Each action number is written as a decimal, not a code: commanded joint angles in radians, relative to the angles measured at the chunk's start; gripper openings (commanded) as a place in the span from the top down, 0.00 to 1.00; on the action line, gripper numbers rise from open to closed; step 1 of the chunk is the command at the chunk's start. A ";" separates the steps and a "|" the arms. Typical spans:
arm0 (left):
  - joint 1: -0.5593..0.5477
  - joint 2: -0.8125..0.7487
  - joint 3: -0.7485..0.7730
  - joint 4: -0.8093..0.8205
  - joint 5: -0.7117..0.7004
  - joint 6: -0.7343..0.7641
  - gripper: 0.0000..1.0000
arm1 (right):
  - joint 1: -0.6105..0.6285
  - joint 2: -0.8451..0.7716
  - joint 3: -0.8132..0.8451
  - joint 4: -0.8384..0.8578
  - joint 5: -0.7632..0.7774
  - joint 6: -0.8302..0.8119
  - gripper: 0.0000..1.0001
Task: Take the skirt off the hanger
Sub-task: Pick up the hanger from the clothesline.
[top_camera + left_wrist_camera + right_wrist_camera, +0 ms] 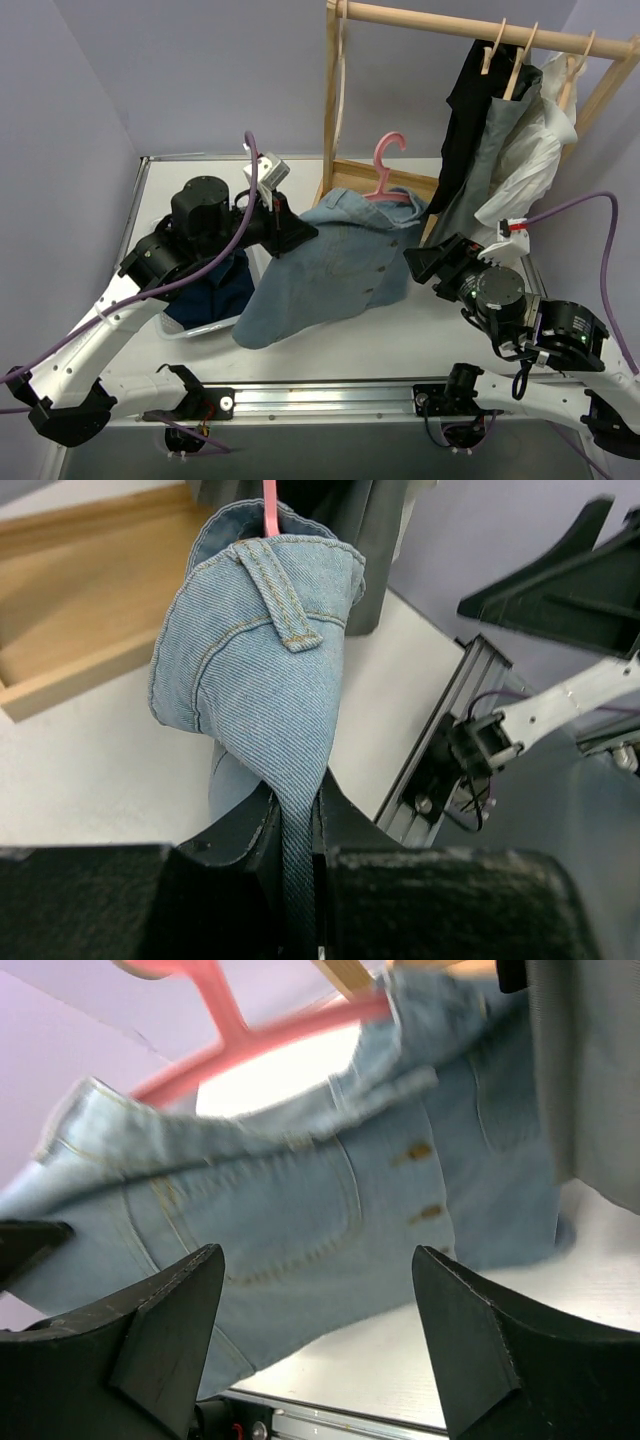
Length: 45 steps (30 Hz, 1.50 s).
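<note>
The grey skirt (482, 185) hangs on the rack from a pale wooden hanger (518, 60), between a black garment and a white blouse; its edge shows in the right wrist view (600, 1070). Neither gripper touches it. My left gripper (300, 232) is shut on a fold of a light-blue denim garment (335, 260), seen pinched between the jaws (298, 815). The denim (260, 650) has a pink plastic hanger (385, 165) inside it. My right gripper (420, 262) is open and empty (315, 1290), just right of the denim (300, 1190) and well above the table.
The wooden rack (480, 25) stands at the back right with a black garment (465, 110) and a white blouse (540, 150). Its wooden base tray (362, 175) lies behind the denim. A bin with dark blue fabric (215, 290) sits at the left. The metal rail (320, 400) runs along the front edge.
</note>
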 commanded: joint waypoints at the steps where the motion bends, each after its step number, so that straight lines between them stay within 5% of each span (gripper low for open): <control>1: 0.016 -0.086 -0.007 0.006 0.043 0.070 0.98 | 0.004 0.039 0.010 0.109 -0.004 -0.058 0.29; 10: 0.035 -0.105 -0.058 0.031 0.189 0.040 0.98 | -0.001 0.207 0.168 0.165 0.111 -0.200 0.31; 17: 0.036 -0.120 -0.082 0.074 0.284 0.024 0.98 | -0.085 0.368 0.250 0.194 -0.003 -0.271 0.32; 36: 0.052 -0.195 -0.101 0.147 0.399 -0.046 0.98 | -0.139 0.335 0.142 0.260 -0.117 -0.253 0.38; 39: 0.052 -0.189 -0.083 0.153 0.407 -0.053 0.98 | -0.137 0.350 0.144 0.276 -0.132 -0.254 0.51; 40: 0.052 -0.187 -0.078 0.152 0.405 -0.051 0.98 | -0.139 0.358 0.144 0.276 -0.137 -0.253 0.71; 43: 0.052 -0.181 -0.066 0.150 0.418 -0.050 0.98 | -0.137 0.346 0.141 0.264 -0.113 -0.233 1.00; 44: 0.052 -0.180 -0.066 0.143 0.419 -0.046 0.95 | -0.139 0.340 0.139 0.260 -0.097 -0.222 1.00; 45: 0.052 -0.181 -0.069 0.135 0.418 -0.036 0.78 | -0.137 0.332 0.138 0.262 -0.093 -0.219 1.00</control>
